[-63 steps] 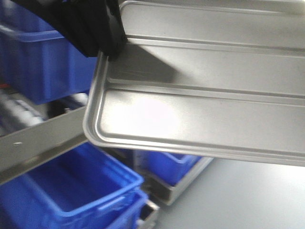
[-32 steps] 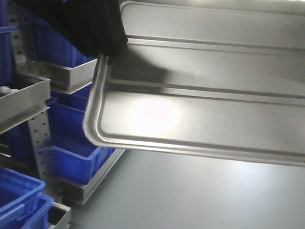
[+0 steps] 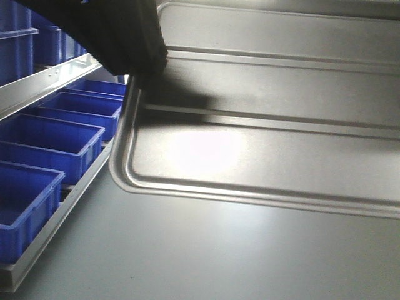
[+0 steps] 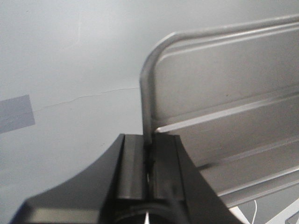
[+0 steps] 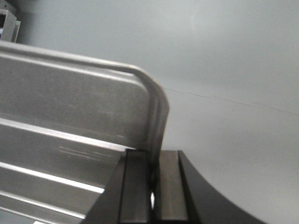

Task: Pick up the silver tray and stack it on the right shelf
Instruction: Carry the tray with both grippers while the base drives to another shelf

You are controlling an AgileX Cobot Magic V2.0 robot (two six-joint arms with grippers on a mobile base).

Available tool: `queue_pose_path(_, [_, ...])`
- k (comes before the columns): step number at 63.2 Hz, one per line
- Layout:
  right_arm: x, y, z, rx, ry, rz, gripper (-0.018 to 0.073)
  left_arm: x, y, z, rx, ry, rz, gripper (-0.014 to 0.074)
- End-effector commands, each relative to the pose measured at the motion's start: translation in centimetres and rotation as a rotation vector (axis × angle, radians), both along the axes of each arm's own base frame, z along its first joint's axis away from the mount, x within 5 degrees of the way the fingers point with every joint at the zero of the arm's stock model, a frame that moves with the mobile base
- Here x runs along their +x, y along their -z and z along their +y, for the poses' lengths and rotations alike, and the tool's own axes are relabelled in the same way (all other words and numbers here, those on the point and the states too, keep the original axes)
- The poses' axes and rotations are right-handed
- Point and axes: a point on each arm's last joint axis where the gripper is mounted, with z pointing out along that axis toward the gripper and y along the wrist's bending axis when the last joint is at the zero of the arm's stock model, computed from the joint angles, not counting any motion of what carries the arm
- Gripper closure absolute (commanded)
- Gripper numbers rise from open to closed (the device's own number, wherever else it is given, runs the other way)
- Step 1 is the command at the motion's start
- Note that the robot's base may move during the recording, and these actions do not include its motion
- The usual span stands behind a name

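The silver tray (image 3: 275, 137), shiny with two long ribs, fills the upper right of the front view, held in the air above the grey floor. My left gripper (image 3: 140, 65) is shut on its left rim; in the left wrist view the black jaws (image 4: 149, 158) clamp the tray's edge (image 4: 224, 93). My right gripper (image 5: 153, 172) is shut on the opposite rim of the tray (image 5: 70, 102); it is outside the front view. No roller shelf shows in any view.
A rack level with several blue bins (image 3: 44, 140) on a steel frame (image 3: 47, 234) runs along the left of the front view. Grey floor (image 3: 200, 250) lies below the tray. The floor in the left wrist view has a grey tape patch (image 4: 16, 114).
The background has swept past behind the tray: the nearby steel crossbar and stacked blue bins gave way to a lower row of blue bins at the left. The tray stays held the same way.
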Motion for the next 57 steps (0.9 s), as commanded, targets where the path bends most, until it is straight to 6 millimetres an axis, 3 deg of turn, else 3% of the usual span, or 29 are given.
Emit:
queue_pose_path(1, [0.41,-1.18,-0.33,-0.028,-0.007,-0.095,0.0503,-0.07,-1.53,0.71,0.002,0.009,-0.057,0.0689])
queue_pose_path(57, [0.38,-1.16,-0.34,-0.03,-0.007,-0.091,0.0503,-0.1,-1.52,0.7,0.0,0.009,-0.053,0.0689])
